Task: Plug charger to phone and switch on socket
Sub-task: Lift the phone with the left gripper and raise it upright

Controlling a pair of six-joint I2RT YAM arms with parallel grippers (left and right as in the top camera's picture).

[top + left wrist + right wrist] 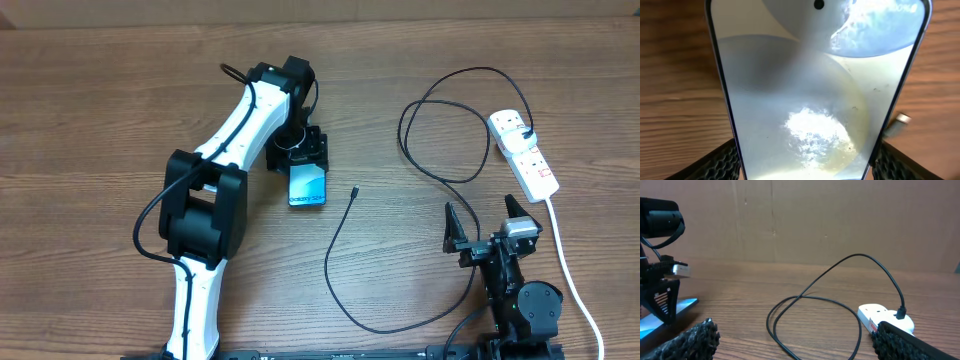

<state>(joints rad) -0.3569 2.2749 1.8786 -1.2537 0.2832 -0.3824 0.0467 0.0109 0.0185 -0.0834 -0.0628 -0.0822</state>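
Where the phone [309, 188] lies, a little left of the bench's middle, its blue screen faces up and the white lettering runs along the short end nearer the front edge. The left gripper [300, 158] sits over its far end. In the left wrist view the black ribbed pads [725, 161] sit at both long edges of the phone, but the pincer is opening to let go of it. From the right wrist view the phone seems tipped rather than flat, though I cannot tell for sure.

Just right of the phone, apart from it, the connector tip [354, 192] of the charger cable [335, 265] rests on the wood. The thin black cable curves toward the front edge, swings right, then climbs to a big loop near the far right. It ends at the plug [527, 133], which is seated in the far outlet of the white power strip [528, 160].

That strip lies close to the right edge, and its thick white cord [565, 260] trails to the front right corner of the bench [100, 100].

The right gripper [484, 222] hovers near the front edge, left of the cord, its fingers spread wide and holding nothing.
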